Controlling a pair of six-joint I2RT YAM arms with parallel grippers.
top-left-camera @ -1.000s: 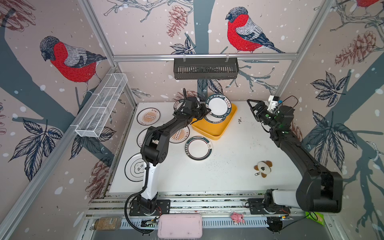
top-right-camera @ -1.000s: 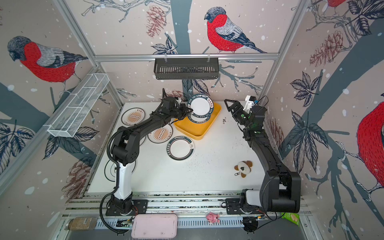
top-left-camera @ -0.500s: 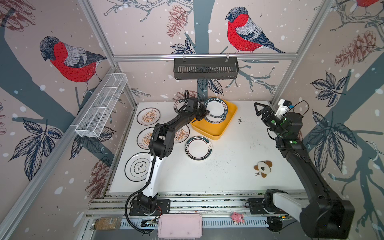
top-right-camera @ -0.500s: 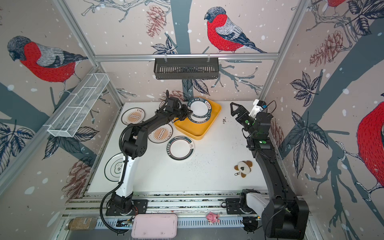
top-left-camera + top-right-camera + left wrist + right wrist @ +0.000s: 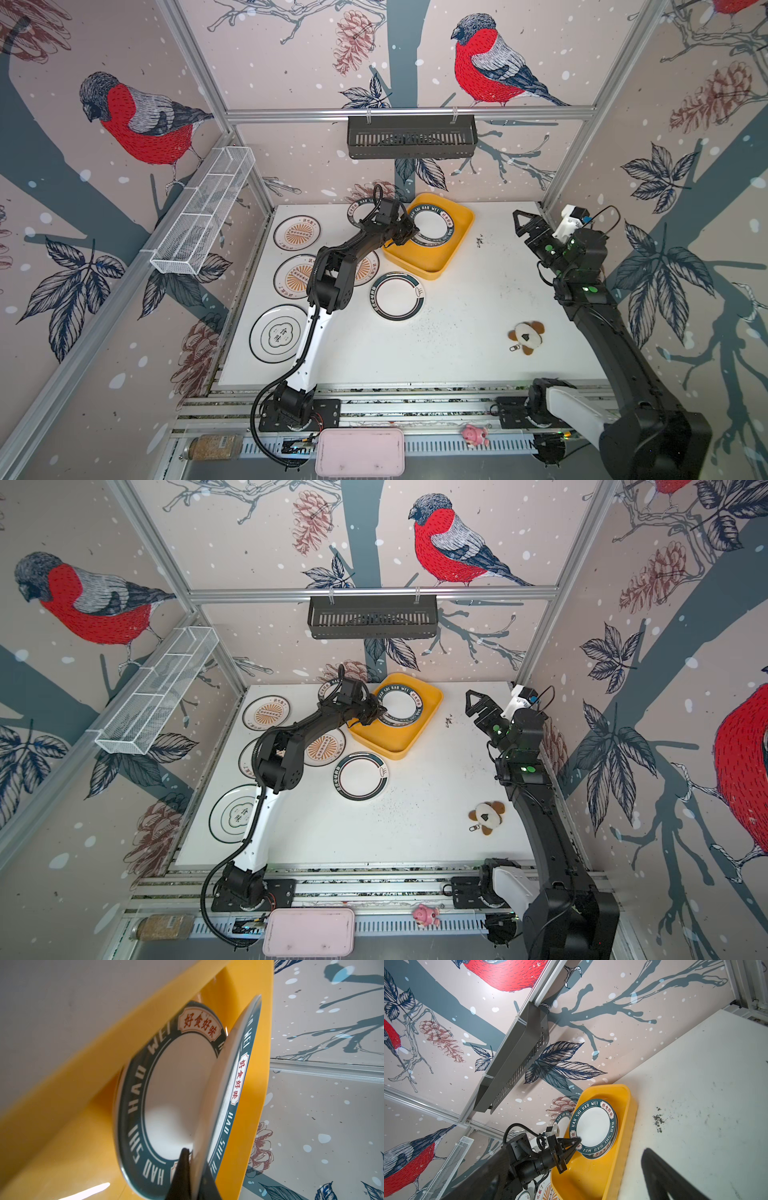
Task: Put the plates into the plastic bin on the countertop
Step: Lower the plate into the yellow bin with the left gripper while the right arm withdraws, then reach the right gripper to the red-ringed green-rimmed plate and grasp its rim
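The plastic bin is a yellow tray at the back of the white countertop. My left gripper is shut on the near rim of a green-rimmed plate, held tilted just above another green-rimmed plate that lies flat in the bin. The held plate shows edge-on in the left wrist view. More plates lie on the countertop: a green-rimmed one, sunburst ones and a black-ringed one. My right gripper hangs open and empty at the back right.
A brown and white plush keychain lies front right on the countertop. A black slotted basket hangs on the back wall and a white wire basket on the left wall. A pink tray sits below the front rail.
My left gripper has lowered the held plate closer to the plate in the bin. My right arm has drawn back toward the right wall, still open.
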